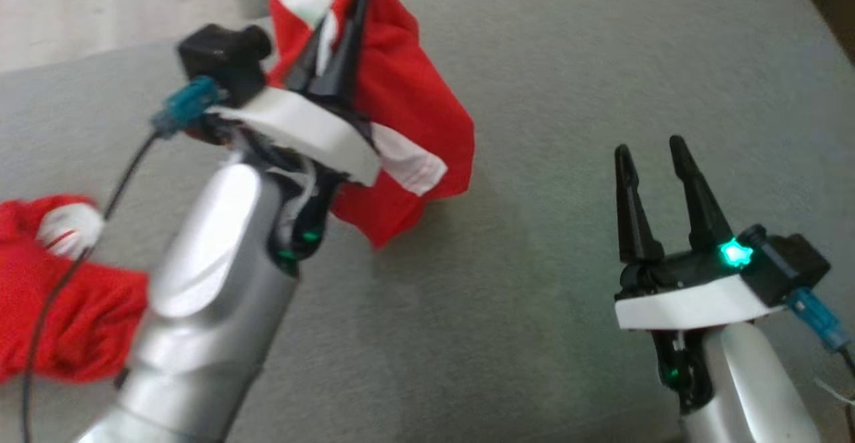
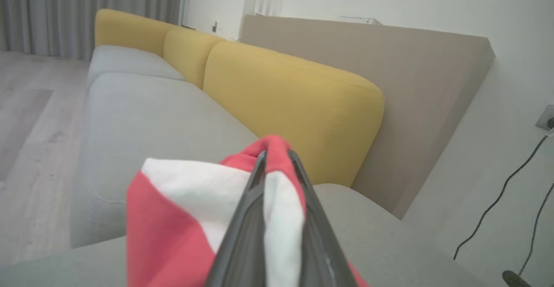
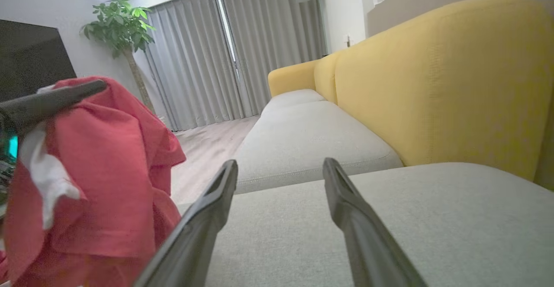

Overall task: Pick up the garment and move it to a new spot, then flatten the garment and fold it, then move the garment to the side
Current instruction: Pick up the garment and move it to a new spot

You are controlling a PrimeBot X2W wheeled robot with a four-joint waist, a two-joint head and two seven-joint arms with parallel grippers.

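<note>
The garment is red cloth with white patches, and it hangs lifted above the grey sofa seat. My left gripper is shut on a fold of it at the top. In the left wrist view the fingers pinch red and white cloth at my left gripper. Another red garment lies bunched on the seat at the far left. My right gripper stands open over the seat to the right, apart from the cloth, with nothing between its fingers. In the right wrist view the garment hangs to its left.
Yellow back cushions run along the sofa's rear. Wood floor lies beyond the seat's edge. A potted plant, grey curtains and a dark screen stand farther off. Cables hang by the wall.
</note>
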